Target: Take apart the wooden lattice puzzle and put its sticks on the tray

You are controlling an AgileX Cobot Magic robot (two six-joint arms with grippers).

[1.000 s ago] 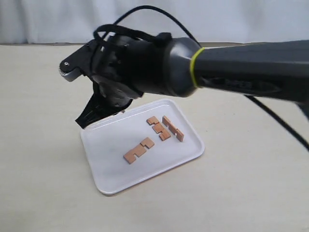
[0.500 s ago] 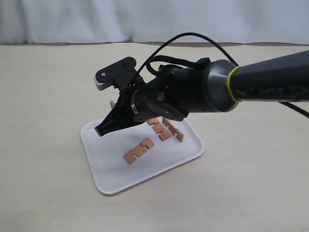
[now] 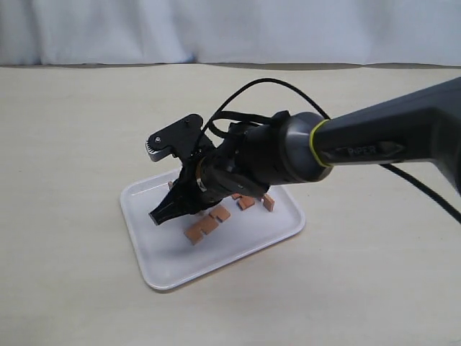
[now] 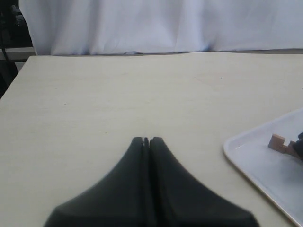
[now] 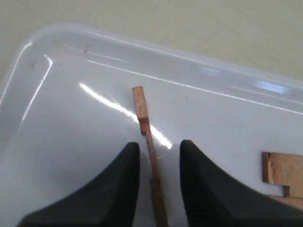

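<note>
The white tray (image 3: pixel 171 265) lies at the table's middle and holds loose reddish-brown sticks: one (image 3: pixel 204 225) near its centre, more (image 3: pixel 247 203) half hidden behind my right arm. No assembled lattice puzzle shows. My right gripper (image 3: pixel 155 215) hangs low over the tray's left part. In the right wrist view its fingers (image 5: pixel 159 144) stand open around a thin stick (image 5: pixel 140 101) on edge on the tray (image 5: pixel 71 94), with a gap on each side. Another stick (image 5: pixel 284 170) lies beside it. My left gripper (image 4: pixel 147 140) is shut and empty over bare table.
The beige table (image 3: pixel 72 144) surrounds the tray, with a white curtain (image 3: pixel 216 29) at the back. My right arm's cable (image 3: pixel 252 90) loops above the tray. The left wrist view catches the tray's corner (image 4: pixel 246 156) and a stick's end (image 4: pixel 278 142).
My right arm has swung down from above the tray's back-left corner to just over the tray's floor. The three loose sticks on the tray have kept their places.
</note>
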